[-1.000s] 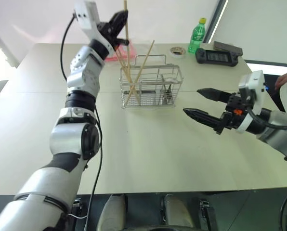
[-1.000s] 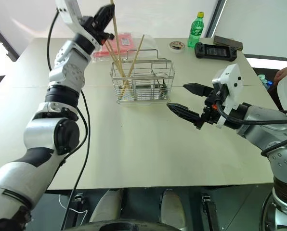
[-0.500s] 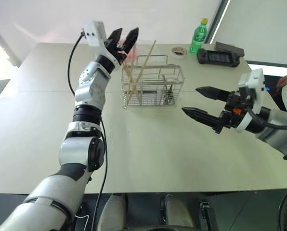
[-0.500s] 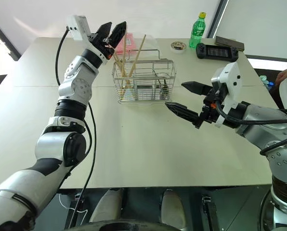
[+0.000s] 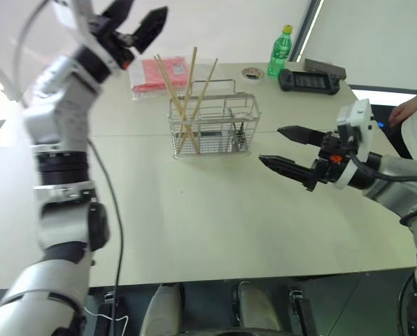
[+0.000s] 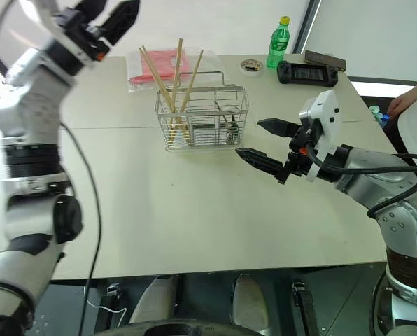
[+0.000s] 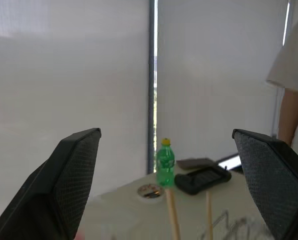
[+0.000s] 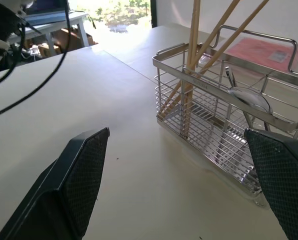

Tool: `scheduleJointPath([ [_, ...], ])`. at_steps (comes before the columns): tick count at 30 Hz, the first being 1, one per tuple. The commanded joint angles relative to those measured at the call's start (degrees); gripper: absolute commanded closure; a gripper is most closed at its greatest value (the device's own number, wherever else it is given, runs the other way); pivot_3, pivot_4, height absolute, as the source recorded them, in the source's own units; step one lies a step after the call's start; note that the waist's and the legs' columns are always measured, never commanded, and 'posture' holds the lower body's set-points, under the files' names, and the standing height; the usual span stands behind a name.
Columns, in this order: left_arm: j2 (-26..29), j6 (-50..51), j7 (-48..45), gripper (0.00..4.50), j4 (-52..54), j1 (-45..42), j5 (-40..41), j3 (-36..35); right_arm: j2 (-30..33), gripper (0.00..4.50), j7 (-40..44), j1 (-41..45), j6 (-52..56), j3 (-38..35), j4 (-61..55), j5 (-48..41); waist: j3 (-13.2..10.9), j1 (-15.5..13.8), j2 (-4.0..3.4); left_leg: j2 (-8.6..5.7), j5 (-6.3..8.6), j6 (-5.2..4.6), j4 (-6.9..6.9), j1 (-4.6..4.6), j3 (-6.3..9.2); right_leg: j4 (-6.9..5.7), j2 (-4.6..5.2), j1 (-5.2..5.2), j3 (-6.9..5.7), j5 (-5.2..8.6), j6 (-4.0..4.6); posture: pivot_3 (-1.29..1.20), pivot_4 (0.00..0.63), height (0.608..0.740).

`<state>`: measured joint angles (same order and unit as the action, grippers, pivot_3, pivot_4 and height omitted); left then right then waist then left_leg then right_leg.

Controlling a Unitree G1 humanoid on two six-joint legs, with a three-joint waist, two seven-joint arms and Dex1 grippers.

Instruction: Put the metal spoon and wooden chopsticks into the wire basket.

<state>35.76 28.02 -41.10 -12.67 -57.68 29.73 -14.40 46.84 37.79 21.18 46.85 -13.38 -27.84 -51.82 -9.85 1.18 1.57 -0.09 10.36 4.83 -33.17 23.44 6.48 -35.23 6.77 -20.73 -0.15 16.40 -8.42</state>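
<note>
Both your left gripper (image 5: 138, 17) and right gripper (image 5: 287, 148) are spread empty. The wooden chopsticks (image 5: 187, 91) and metal spoon (image 8: 249, 97) stand in the wire basket (image 5: 215, 129); they're light, stiff, slippery—pinch mid-shaft.

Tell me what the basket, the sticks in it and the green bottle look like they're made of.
Wire basket: shiny silvery metal wire, with bright glints.
Wooden chopsticks: pale matte tan, probably wood or bamboo.
Green bottle: see-through green with yellow cap, likely plastic.

I can't make out the metal spoon's (image 8: 249, 97) handle past my right gripper (image 8: 189, 185), behind basket wires
</note>
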Motion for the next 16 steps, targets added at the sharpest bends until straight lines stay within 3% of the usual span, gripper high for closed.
scheduleJointPath([
  [1,10.54,5.04,-8.38,0.06,6.7,5.56,1.5,-1.22,0.53,0.0,2.06,1.05,-2.18,-0.57,0.95,1.4,-0.01,0.12,-0.03,0.0,0.0,0.0,0.04,-0.01,-0.01,0.0,0.0,-0.02,0.02,0.0,0.01,0.0,0.15,0.721],
  [7,25.19,8.85,-19.22,0.06,18.8,24.33,4.01,-5.75,1.3,0.0,5.0,1.19,-3.1,-0.37,3.47,3.18,-0.03,-0.75,-0.02,0.01,0.02,0.03,0.05,0.05,-0.02,0.1,0.02,-0.04,0.02,0.11,0.25,0.0,0.15,0.721],
  [11,27.56,9.51,-21.4,0.06,24.55,34.12,5.32,-10.49,2.15,0.0,6.6,1.23,-2.82,-0.42,4.36,3.93,-0.04,-0.61,-0.03,0.01,0.03,0.05,0.04,0.07,-0.04,0.15,0.07,-0.06,0.04,0.15,0.47,0.0,0.15,0.721],
  [16,27.08,8.94,-19.89,0.06,25.44,35.7,5.81,-11.09,2.25,0.0,7.5,1.7,-2.72,0.08,4.95,4.82,-0.05,-0.58,-0.05,0.05,0.03,0.05,0.06,0.09,-0.06,0.13,0.07,-0.16,0.04,0.17,0.55,0.0,0.15,0.721],
])
